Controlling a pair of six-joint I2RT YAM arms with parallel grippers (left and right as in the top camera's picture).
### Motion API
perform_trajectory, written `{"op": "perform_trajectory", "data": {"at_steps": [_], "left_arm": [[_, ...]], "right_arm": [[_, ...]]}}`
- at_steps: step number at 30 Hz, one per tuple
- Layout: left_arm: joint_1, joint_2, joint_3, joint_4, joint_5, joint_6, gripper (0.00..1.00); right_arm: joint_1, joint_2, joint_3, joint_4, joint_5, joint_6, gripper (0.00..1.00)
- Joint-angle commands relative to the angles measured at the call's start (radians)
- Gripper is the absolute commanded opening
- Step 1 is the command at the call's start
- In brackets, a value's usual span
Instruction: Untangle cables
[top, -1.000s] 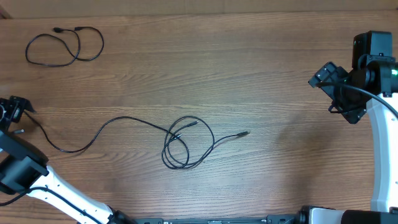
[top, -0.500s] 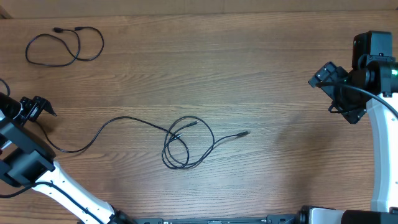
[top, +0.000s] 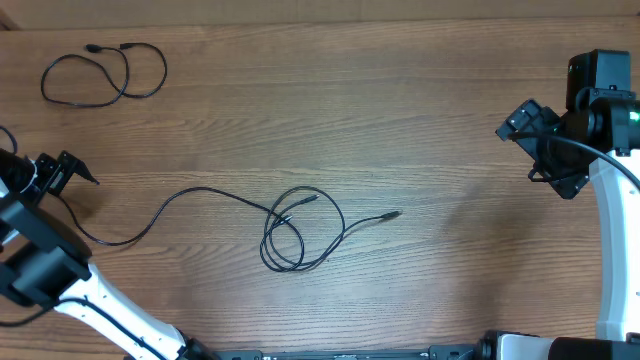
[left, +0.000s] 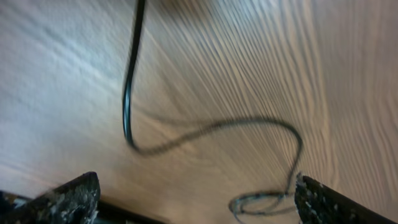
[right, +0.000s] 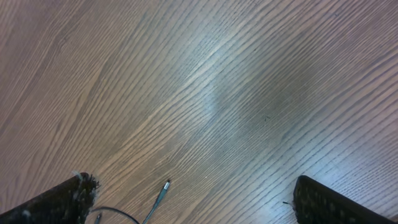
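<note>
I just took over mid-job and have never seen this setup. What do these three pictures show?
Two robot arms work at a wooden table. The wide picture looks straight down; the other two come from a camera on each wrist, its fingers showing at the bottom corners. The left tool and right tool are both open, holding nothing. Tangled cables lie mid-table; a separate looped cable lies in the far left corner. The left wrist sees a long cable, the right a plug end.

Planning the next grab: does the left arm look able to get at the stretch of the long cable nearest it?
Probably yes. The left gripper is open and empty, the long cable curves right beside it, and only bare table lies between them.
</note>
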Motion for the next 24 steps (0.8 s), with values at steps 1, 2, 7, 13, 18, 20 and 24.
{"op": "perform_trajectory", "data": {"at_steps": [1, 2, 7, 13, 18, 20, 24], "left_arm": [[-0.036, -0.213, -0.105, -0.004, 0.035, 0.030, 0.99], [-0.047, -0.253, -0.147, 0.005, 0.029, 0.029, 1.00], [-0.099, -0.427, -0.412, 0.161, -0.001, 0.002, 0.99], [-0.105, -0.470, -0.639, 0.379, -0.143, -0.095, 1.00], [-0.105, -0.470, -0.816, 0.597, -0.145, -0.132, 0.99], [-0.105, -0.470, -0.875, 0.659, -0.127, -0.144, 0.99], [-0.105, -0.470, -0.951, 0.746, -0.136, -0.154, 1.00]], "right_arm": [[-0.001, -0.001, -0.005, 0.005, 0.010, -0.001, 1.00], [-0.001, -0.001, -0.005, 0.005, 0.010, -0.001, 1.00], [-0.001, -0.001, -0.005, 0.005, 0.010, -0.001, 1.00], [-0.001, -0.001, -0.005, 0.005, 0.010, -0.001, 1.00], [-0.001, -0.001, -0.005, 0.005, 0.010, -0.001, 1.00], [-0.001, -0.001, -0.005, 0.005, 0.010, -0.001, 1.00], [-0.001, -0.001, -0.005, 0.005, 0.010, -0.001, 1.00]]}}
